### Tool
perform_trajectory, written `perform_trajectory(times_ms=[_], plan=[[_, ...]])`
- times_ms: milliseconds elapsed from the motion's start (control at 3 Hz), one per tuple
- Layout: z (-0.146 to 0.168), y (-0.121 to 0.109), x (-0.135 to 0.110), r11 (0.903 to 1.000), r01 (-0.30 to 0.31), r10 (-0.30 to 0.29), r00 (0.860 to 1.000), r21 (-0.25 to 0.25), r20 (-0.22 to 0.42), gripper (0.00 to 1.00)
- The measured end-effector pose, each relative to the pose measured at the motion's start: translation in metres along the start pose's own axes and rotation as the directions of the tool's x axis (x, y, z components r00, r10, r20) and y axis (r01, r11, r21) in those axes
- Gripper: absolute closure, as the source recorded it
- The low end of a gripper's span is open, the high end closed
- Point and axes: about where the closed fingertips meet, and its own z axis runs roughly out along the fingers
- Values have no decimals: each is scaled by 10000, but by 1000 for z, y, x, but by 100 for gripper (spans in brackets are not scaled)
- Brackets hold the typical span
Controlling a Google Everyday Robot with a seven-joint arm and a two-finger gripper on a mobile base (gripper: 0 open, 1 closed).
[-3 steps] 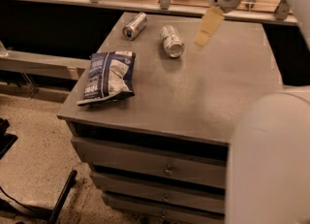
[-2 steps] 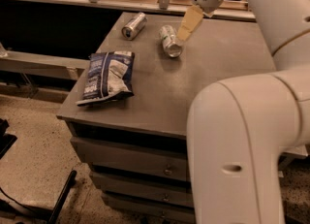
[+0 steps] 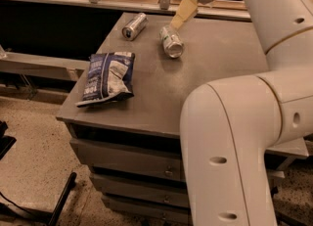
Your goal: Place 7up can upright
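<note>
The 7up can (image 3: 171, 41), pale silver with faint green markings, lies on its side on the grey cabinet top (image 3: 220, 73), its silver end facing the camera. My gripper (image 3: 182, 13) hangs just above and behind the can's far end, a little to its right. It does not hold anything. The arm's large white links fill the right side of the view.
A plain silver-grey can (image 3: 134, 26) lies on its side to the left of the 7up can. A blue chip bag (image 3: 108, 77) lies near the left front edge. Drawers are below the top. A railing runs along the back.
The gripper has moved left and slightly back, from the right of the 7up can to just above its far end. The arm now covers more of the right foreground. The cans and bag have not moved.
</note>
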Motion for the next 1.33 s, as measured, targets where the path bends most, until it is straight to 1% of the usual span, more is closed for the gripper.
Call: perform_trajectory(times_ms=[333, 667, 1000, 1333], plan=[[7, 5, -8, 9997, 177, -174, 9997, -179, 159, 0], [40, 19, -23, 9993, -235, 224, 9990, -281, -389, 0], [65, 24, -34, 9857, -1685, 1676, 9829, -50, -765, 0], [69, 23, -37, 9662, -2577, 2574, 9639, 40, -676, 0]])
